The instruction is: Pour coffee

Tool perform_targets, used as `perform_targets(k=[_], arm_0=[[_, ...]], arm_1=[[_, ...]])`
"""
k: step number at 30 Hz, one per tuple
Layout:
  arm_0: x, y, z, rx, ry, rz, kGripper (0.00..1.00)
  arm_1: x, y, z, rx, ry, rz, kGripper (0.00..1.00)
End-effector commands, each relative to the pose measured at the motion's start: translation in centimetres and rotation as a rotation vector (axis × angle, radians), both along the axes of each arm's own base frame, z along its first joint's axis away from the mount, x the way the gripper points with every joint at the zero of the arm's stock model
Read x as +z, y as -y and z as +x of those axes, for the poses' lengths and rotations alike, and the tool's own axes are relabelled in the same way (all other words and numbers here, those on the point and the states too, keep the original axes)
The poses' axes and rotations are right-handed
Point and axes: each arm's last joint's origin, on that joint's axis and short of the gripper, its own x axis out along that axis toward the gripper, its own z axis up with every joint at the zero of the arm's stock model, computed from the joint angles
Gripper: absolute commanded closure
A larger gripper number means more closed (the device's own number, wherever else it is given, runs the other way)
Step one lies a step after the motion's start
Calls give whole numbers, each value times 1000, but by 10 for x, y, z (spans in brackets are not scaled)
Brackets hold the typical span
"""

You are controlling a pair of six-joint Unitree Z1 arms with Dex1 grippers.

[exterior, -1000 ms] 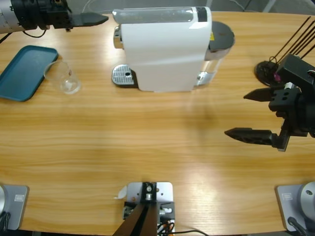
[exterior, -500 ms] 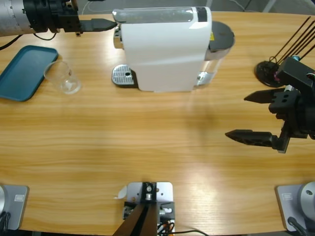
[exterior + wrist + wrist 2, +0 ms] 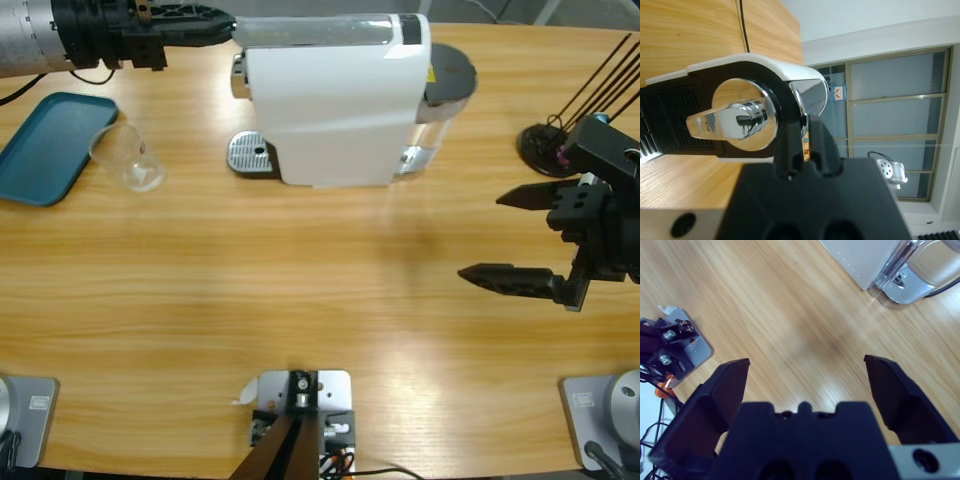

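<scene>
Key relation: we see the left gripper (image 3: 215,27) at the head of the white coffee machine (image 3: 335,100), its tips at the machine's upper left end, beside the chrome spout (image 3: 735,120).
Left jaws: pressed close together.
Left arm pose: level, reaching in from the upper left corner.
Glass (image 3: 128,155): well apart from the jaws, beside the teal tray (image 3: 45,145), not on the drip grate (image 3: 250,153).
Coffee: we cannot make any out in the glass.
Right gripper (image 3: 510,235): spread wide, empty, over bare table (image 3: 300,290).
Nearer arm: we judge the left.
</scene>
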Motion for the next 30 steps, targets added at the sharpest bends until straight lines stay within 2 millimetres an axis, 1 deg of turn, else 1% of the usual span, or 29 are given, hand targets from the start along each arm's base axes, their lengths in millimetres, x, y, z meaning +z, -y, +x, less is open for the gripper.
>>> perform_targets(k=[1,4,8,10,17,20,23,25,27,28,30], arm_0=[[14,2,-4,13,43,-21,1000],[28,2,-6,20,70,-42,1000],[44,8,-8,20,95,-65,1000],[49,12,-9,20,102,-72,1000],[56,28,-11,2,108,-84,1000],[58,25,-15,3,115,-84,1000],[68,18,-24,26,161,-47,1000],[79,8,-37,75,221,25,1000],[96,-3,-52,117,285,152,1000],[108,-10,-63,137,334,258,985],[124,-24,-80,182,420,418,669]], arm_1=[[-4,5,-7,18,13,-2,0],[-4,5,-7,18,15,-2,0],[-4,5,-7,18,15,-1,0],[-4,5,-7,17,15,-2,0],[-3,6,-8,17,21,4,0],[-3,7,-9,17,24,7,0],[-3,7,-9,18,25,10,0],[-3,7,-9,18,26,11,0],[-3,7,-9,18,26,10,0],[-2,7,-10,17,27,11,0],[-3,8,-10,13,28,8,0]])
